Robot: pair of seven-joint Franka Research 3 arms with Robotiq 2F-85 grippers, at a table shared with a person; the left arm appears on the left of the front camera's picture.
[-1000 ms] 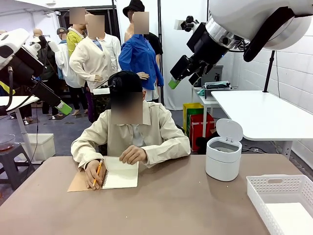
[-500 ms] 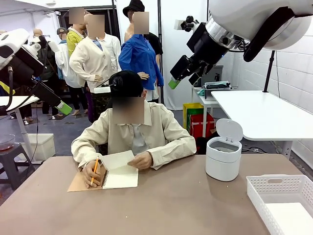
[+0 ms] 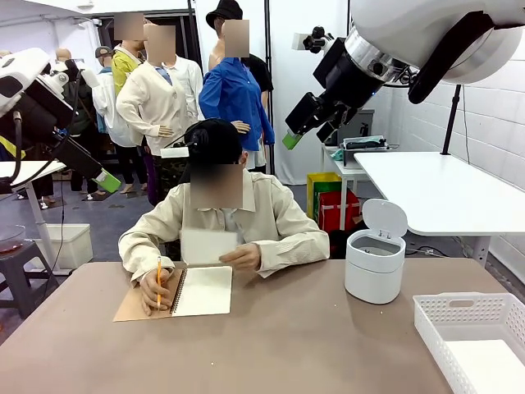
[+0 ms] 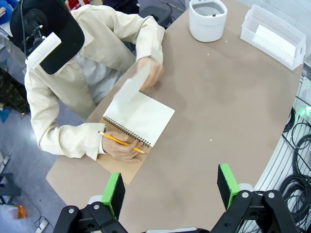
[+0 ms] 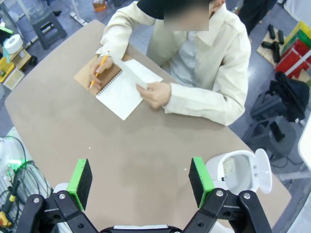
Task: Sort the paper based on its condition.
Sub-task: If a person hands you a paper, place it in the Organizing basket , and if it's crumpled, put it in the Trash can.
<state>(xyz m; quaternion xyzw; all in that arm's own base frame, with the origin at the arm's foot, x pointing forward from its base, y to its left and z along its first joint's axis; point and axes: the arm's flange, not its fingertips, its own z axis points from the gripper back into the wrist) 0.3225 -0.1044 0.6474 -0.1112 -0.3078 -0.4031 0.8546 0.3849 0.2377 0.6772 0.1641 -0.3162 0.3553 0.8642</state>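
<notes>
- Holding 1 thin white loose sheet of paper [image 3: 205,245] upright by its lower corner, the person's hand [image 3: 242,257] keeps it above the open spiral-bound notebook with the brown kraft cover [image 3: 205,291], at the far left part of the brown table [image 3: 312,345].
- From the left wrist view the sheet [image 4: 131,90] is blurred, tilted and slightly curved, its lower edge close to the notebook's blank page [image 4: 141,116]. I cannot tell whether the 2 touch.
- From the right wrist view the sheet [image 5: 138,73] looks plain white and smooth. Pencil marks, if any, are too faint to make out.
- The person's other hand [image 3: 156,287] rests on the notebook's spiral edge and holds a yellow pencil [image 3: 159,279].
- The left gripper [image 4: 170,187] hangs high over the near table edge, its 2 green-padded fingers spread wide with nothing between them.
- The right gripper [image 5: 140,180] also hangs high above the table, jaws spread wide and empty, well apart from the paper.
- A round white plastic bin [image 3: 375,267] stands right of the person with its flip lid raised.
- A white perforated plastic basket [image 3: 459,300] sits at the table's near right corner. Something flat and white lies on its floor, but I cannot tell whether it is paper.
</notes>
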